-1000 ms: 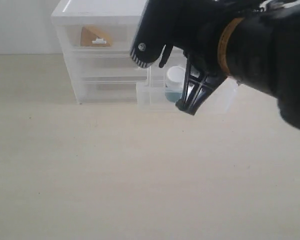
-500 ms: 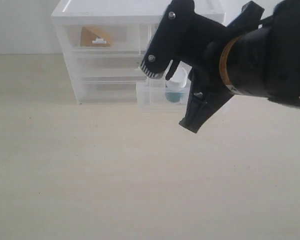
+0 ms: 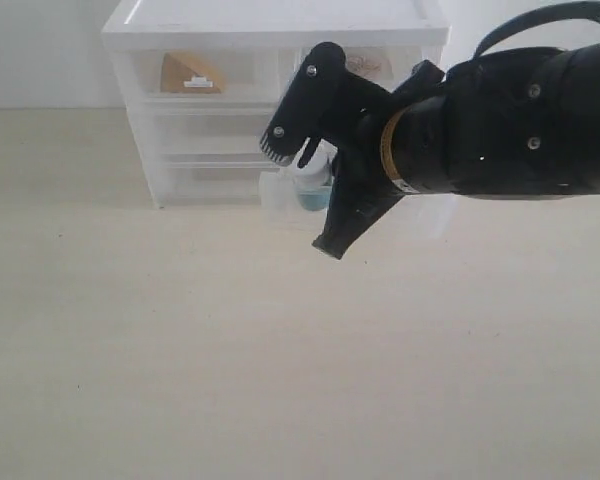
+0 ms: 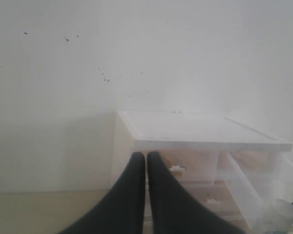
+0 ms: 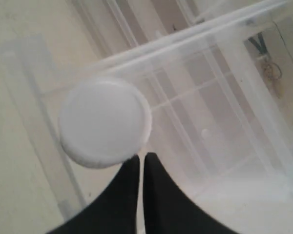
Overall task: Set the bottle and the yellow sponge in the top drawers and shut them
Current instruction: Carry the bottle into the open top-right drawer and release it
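Exterior view: we see the right gripper (image 3: 332, 243) in front of the drawer unit (image 3: 275, 25), just beside the bottle (image 3: 313, 182). The bottle stands upright in the right top drawer (image 3: 271, 198), which is pulled well out over the table (image 3: 180, 350). The yellow sponge (image 3: 188, 72) lies in the left top drawer (image 3: 248, 75), which is pushed in.

Compared with a second ago, the right arm has swung leftward and drawn back from the camera, so it covers less of the unit's top. Its fingertips now sit further left and lower. The bottle has gone left with them, and the near corner of its drawer shows slightly further left too. The sponge and its drawer have not moved.

In the right wrist view the fingers (image 5: 161, 195) are pressed together with only a hairline slit between them, pinching nothing. Their tips lie right at the edge of the bottle (image 5: 105, 122), seen from above as a round white cap, and we cannot tell whether they touch it. The drawer's clear wall (image 5: 210, 29) runs past it.

In the left wrist view the left gripper (image 4: 146, 157) is likewise closed on nothing, pointing toward the unit (image 4: 200, 131).
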`<state>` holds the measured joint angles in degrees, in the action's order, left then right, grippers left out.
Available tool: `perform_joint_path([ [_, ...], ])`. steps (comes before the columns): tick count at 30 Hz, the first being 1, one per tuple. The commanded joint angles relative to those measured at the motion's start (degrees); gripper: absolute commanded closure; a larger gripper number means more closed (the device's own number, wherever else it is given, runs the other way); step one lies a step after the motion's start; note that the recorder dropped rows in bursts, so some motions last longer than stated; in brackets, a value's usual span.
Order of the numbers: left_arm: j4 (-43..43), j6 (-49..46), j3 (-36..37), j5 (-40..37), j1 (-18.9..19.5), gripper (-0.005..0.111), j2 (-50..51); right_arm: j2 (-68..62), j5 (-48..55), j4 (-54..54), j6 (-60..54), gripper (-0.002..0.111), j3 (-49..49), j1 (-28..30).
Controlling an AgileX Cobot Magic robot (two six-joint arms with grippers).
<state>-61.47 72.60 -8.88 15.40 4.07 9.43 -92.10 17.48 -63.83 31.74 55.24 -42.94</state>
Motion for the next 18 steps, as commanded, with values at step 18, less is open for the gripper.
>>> perform_joint_path([
  [18, 0.50, -0.19, 0.28, 0.14, -0.01, 0.103, -0.37, 6.24, -0.64, 10.20, 2.62, 0.107, 3.06, -3.96],
])
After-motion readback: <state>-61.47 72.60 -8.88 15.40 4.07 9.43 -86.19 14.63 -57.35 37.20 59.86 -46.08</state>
